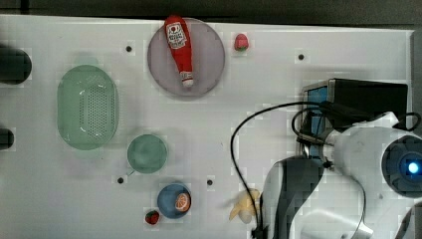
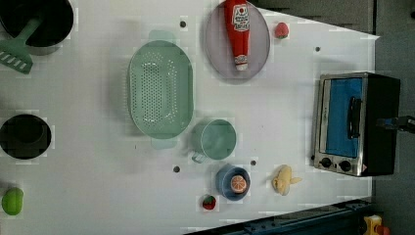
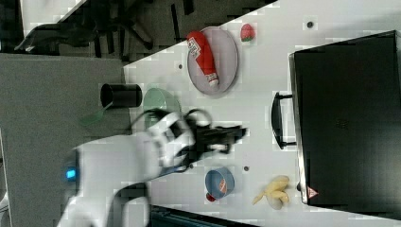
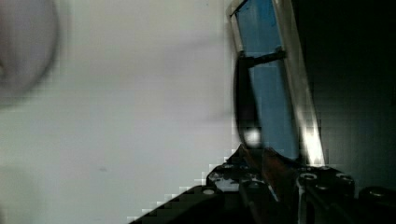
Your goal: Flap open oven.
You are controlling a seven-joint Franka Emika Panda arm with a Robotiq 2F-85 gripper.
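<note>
- Presently, the oven [image 2: 342,117] stands at the table [image 2: 293,122] edge with its blue glass door shut flush in the steel frame and its bar handle [image 3: 279,120] facing the open table
- Gripper [image 3: 234,135]: out in front of the oven, level with the handle and apart from it in the right view; jaws stand narrow and hold nothing
- Step in hand, as judged: closing on the handle, so the task is barely begun
- To do it well: the narrow jaws probably suit hooking behind the bar rather than clamping it; take the bar near its middle so the door does not twist, then pull away from the oven and downward along the arc of the hinge, which seems to sit at the door's lower edge
- Risk: a straight outward pull may drag the whole oven across the table, or the finger may slip off the bar
- Banana [image 2: 285,180]: nearest thing, just in front of the oven's knob end, likely beside the door's sweep and not under it
- Bowl [image 2: 233,182] and cup [image 2: 218,139]: further out in front of the oven, well apart from it
- Plate [image 2: 259,49] with ketchup bottle [image 2: 238,29]: well apart, off the oven's far end
- Cable [image 1: 239,139]: loops out in front of the oven and could snag
</note>
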